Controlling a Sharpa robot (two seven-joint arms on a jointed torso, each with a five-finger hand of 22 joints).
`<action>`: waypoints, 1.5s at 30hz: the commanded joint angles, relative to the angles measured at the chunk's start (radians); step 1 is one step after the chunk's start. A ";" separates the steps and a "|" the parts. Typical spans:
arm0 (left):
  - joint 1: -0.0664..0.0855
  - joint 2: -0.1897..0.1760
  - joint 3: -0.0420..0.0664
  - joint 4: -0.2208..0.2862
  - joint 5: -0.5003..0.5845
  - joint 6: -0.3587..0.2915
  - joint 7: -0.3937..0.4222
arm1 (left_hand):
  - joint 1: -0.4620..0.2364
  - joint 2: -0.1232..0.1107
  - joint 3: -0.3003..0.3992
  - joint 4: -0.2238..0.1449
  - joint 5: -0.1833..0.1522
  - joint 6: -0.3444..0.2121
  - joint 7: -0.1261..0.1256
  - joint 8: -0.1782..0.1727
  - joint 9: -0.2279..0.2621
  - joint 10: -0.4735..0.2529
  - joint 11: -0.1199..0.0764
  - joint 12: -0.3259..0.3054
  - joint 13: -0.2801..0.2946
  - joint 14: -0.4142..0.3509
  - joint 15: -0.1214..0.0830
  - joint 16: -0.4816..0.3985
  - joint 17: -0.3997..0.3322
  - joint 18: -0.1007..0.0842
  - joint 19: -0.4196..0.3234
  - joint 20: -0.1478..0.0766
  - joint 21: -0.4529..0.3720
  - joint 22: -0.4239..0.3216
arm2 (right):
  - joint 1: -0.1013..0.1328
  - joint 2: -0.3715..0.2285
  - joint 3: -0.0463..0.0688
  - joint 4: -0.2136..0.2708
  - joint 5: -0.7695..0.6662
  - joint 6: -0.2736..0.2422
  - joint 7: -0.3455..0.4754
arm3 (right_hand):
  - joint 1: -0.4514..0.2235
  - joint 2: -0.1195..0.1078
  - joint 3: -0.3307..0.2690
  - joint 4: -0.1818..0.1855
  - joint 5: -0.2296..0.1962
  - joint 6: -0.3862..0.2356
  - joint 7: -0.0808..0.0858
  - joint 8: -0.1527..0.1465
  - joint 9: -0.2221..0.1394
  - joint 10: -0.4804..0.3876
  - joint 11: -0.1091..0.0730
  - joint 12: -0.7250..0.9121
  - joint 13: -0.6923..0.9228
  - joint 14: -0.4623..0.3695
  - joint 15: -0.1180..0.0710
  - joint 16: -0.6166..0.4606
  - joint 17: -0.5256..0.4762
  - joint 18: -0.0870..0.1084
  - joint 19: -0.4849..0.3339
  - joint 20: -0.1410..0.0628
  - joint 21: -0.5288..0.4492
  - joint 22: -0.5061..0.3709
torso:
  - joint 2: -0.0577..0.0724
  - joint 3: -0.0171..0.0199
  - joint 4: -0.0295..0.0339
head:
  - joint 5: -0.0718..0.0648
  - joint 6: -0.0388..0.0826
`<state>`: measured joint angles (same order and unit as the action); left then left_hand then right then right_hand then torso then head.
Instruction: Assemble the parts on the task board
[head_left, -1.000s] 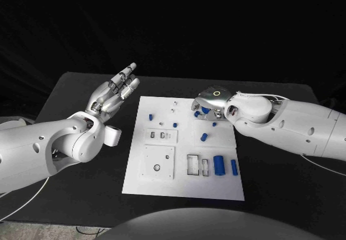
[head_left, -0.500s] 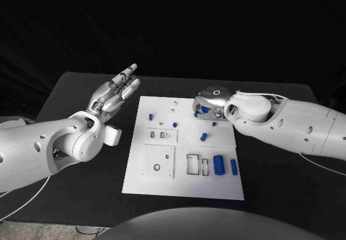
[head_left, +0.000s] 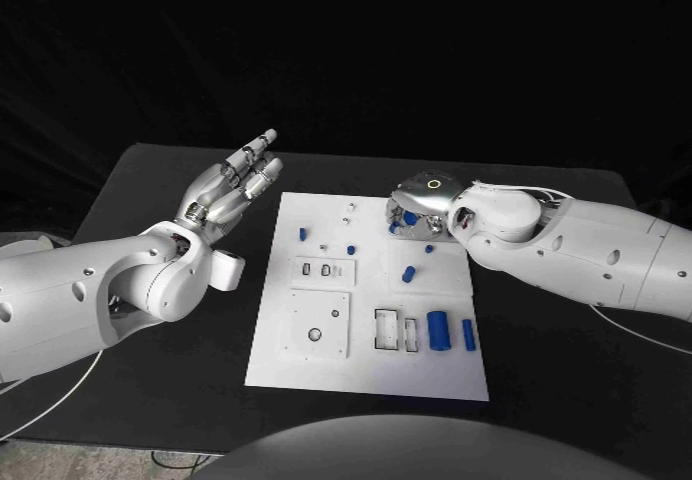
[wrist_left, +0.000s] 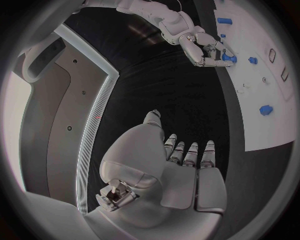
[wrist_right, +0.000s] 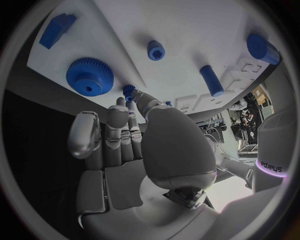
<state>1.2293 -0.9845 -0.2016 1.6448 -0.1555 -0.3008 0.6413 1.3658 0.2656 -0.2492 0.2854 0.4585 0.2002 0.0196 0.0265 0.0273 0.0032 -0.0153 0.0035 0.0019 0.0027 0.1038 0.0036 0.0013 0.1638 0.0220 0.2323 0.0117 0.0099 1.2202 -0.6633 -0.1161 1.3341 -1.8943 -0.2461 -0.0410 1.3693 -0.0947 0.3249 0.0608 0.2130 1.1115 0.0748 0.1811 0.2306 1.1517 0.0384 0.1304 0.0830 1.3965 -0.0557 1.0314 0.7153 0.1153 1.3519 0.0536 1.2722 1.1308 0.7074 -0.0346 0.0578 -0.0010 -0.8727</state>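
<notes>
A: What is the right hand (head_left: 421, 210) doing?
B: It's over the board's (head_left: 368, 370) far edge, fingertips at a small blue gear (wrist_right: 129, 90); I can't tell if it's gripped. The larger gear (wrist_right: 89, 76) lies just beside.
A: The left hand (head_left: 228, 190)?
B: Spread wide, empty, off the board.
A: Next?
B: Probably seat that small gear, carefully aligned.

- Task board (head_left: 368, 340): white rectangular plate lying flat on the black table, with raised white blocks and rectangular recesses in its near half.
- Blue cylinders (head_left: 437, 330): two lying side by side at the near right of the board.
- Short blue peg (head_left: 408, 273): lying mid-board.
- Small blue pieces (head_left: 302, 234): set apart across the far half.
- Blue gear (wrist_right: 90, 76): toothed disc with centre hole, flat near the far right edge.
</notes>
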 joint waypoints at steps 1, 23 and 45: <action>-0.001 0.004 0.000 -0.002 0.004 0.026 0.003 | 0.012 -0.001 0.008 0.000 0.004 0.002 0.003 0.004 0.001 -0.001 0.010 -0.003 -0.001 -0.003 0.008 -0.004 -0.001 0.018 -0.001 0.009 0.006 0.001 | -0.005 0.000 -0.002 -0.007 0.023 0.011 0.017 | 0.015 -0.001 0.010 -0.002 0.007 -0.004 0.006 -0.002 0.004 0.010 0.000 0.002 -0.001 -0.010 0.000 -0.007 -0.003 -0.015 -0.010 0.000 -0.002 -0.001 | 0.000 -0.0006 -0.0011 | 0.001 0.000; -0.003 0.009 0.000 -0.010 0.008 0.050 -0.009 | 0.030 -0.004 0.017 -0.003 0.027 0.016 0.016 0.006 0.003 0.009 0.024 0.000 0.002 -0.003 0.017 -0.004 -0.001 0.018 0.004 0.019 0.009 0.003 | -0.004 0.005 0.000 -0.036 0.136 0.039 0.054 | 0.042 -0.007 0.069 -0.039 0.128 -0.009 0.029 -0.012 0.038 0.056 0.012 -0.023 -0.007 -0.029 0.013 -0.031 -0.031 -0.015 -0.021 0.012 -0.011 0.009 | -0.001 -0.0033 -0.0010 | 0.005 0.000; -0.003 0.003 0.000 -0.002 -0.016 0.035 0.011 | -0.020 0.004 -0.005 0.009 -0.028 0.024 0.012 0.007 0.004 0.012 0.022 0.001 0.003 -0.003 0.017 -0.004 -0.001 0.018 0.006 0.021 0.011 0.003 | 0.145 0.034 0.008 0.060 0.141 0.010 -0.001 | 0.027 -0.007 0.065 -0.033 0.089 -0.003 0.032 -0.012 0.054 0.081 0.013 -0.028 -0.008 0.002 0.027 0.018 0.029 -0.025 0.007 0.024 0.023 0.058 | 0.016 -0.0084 0.0156 | 0.003 0.000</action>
<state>1.2258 -0.9844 -0.2020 1.6413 -0.1522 -0.2733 0.6301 1.3535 0.2697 -0.2493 0.2933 0.4351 0.2219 0.0336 0.0304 0.0294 0.0158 0.0042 0.0035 0.0040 -0.0007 0.1143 0.0036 0.0016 0.1639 0.0291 0.2466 0.0194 0.0116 1.3635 -0.6397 -0.1080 1.4102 -1.7581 -0.2499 -0.0245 1.4055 -0.1052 0.3881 0.0253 0.3072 1.1115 0.1034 0.1726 0.2854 1.2056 0.0739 0.1081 0.0758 1.3880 -0.0289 1.0456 0.7437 0.0994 1.3506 0.0768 1.2919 1.1883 0.7180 -0.0439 0.0677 0.0066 -0.8727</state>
